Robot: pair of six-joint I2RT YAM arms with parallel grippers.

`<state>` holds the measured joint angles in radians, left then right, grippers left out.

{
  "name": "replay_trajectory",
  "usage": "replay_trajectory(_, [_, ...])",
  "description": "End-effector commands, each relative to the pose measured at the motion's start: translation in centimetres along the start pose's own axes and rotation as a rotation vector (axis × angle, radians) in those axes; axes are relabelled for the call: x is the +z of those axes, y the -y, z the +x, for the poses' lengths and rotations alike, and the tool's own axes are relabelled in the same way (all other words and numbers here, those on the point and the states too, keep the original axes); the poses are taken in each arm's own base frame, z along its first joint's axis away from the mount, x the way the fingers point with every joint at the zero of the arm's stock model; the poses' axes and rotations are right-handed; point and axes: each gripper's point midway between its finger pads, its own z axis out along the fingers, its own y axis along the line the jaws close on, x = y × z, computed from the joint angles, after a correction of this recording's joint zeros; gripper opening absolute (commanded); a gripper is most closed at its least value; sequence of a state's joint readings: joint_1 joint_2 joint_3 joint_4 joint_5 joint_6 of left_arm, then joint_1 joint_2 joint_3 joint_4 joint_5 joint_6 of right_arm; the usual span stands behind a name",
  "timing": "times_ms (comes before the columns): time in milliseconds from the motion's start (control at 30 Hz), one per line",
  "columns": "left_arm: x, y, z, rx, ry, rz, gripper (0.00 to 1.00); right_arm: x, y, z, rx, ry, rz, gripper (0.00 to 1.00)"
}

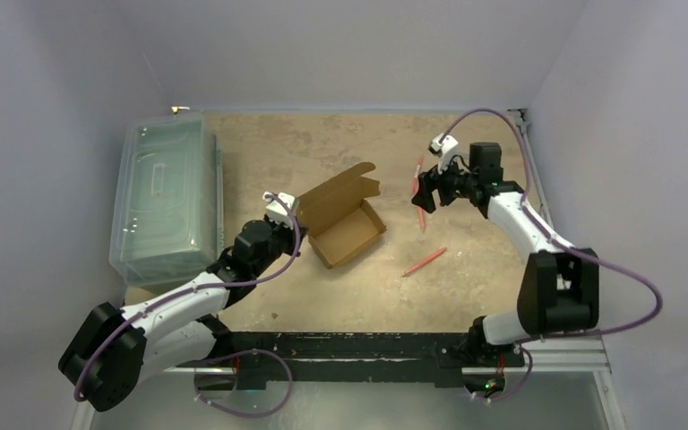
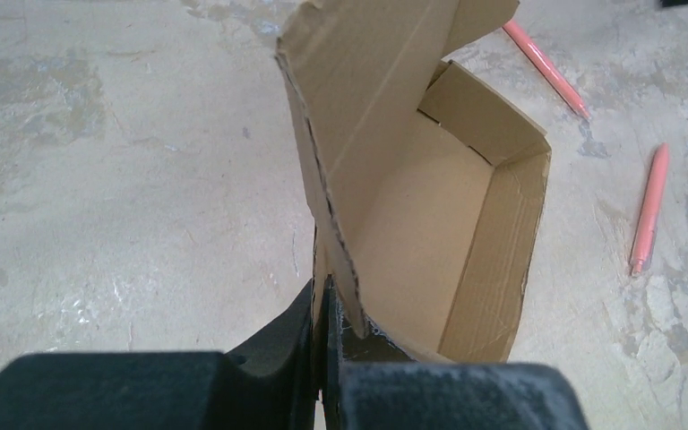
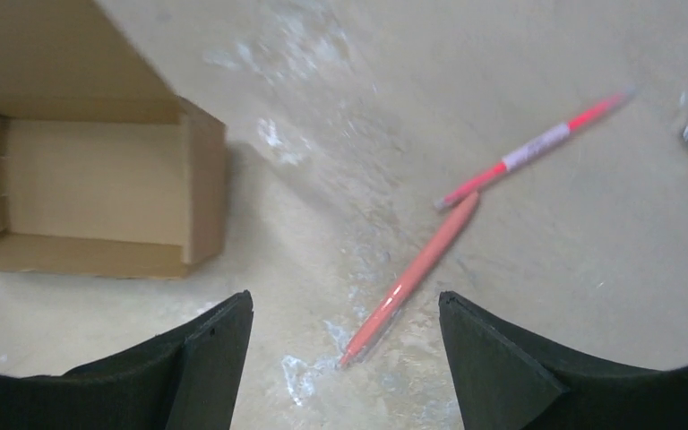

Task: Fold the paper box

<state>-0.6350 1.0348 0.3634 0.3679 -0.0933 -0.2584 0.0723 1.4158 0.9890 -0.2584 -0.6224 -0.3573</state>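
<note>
paper box [image 1: 348, 224] sits mid-tabletop [image 1: 340, 296], a bit left of centre, just right of the clear bin [image 1: 166, 197]. tray walls are up. lid stands open, tilted back, its side flaps untucked.
left fingers [image 2: 269, 363] are pinched shut on the cardboard edge at the box's near corner, about where lid meets side wall.
right fingers [image 3: 202, 358] are spread wide and hold nothing. they hover over a salmon pen [image 3: 412, 278] and a red-and-white pen [image 3: 537, 148] lying on the tabletop right of the box.
my read: body is formed, so we're at the lid-closing step, not yet done.
next move calls for left to anchor the box while right goes to the lid's free edge and presses it down, steering flaps inside the walls. risk: box skids, or a flap catches outside.
</note>
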Motion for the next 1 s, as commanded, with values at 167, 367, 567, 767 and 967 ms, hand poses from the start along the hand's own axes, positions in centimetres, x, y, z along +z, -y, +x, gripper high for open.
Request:
replay_trajectory(167, [-0.6,0.0,-2.4,-0.049,0.070,-0.012,0.00,5.2,4.3,4.8,0.073,-0.226,0.283,0.73])
replay_trajectory(367, [-0.5,0.1,-2.1,-0.054,0.058,-0.007,0.00,7.4,4.6,7.2,0.072,-0.323,0.297,0.47])
replay_trajectory(567, [-0.5,0.4,-1.9,-0.059,0.054,0.006,0.00,7.6,4.7,8.4,0.108,-0.353,0.313,0.31])
replay_trajectory(767, [-0.7,0.7,-2.1,-0.073,0.060,0.021,0.00,7.3,5.2,9.6,0.122,-0.399,0.326,0.00])
replay_trajectory(967, [-0.8,0.9,-2.0,-0.080,0.060,0.033,0.00,4.1,6.3,6.8,0.145,-0.293,0.315,0.00])
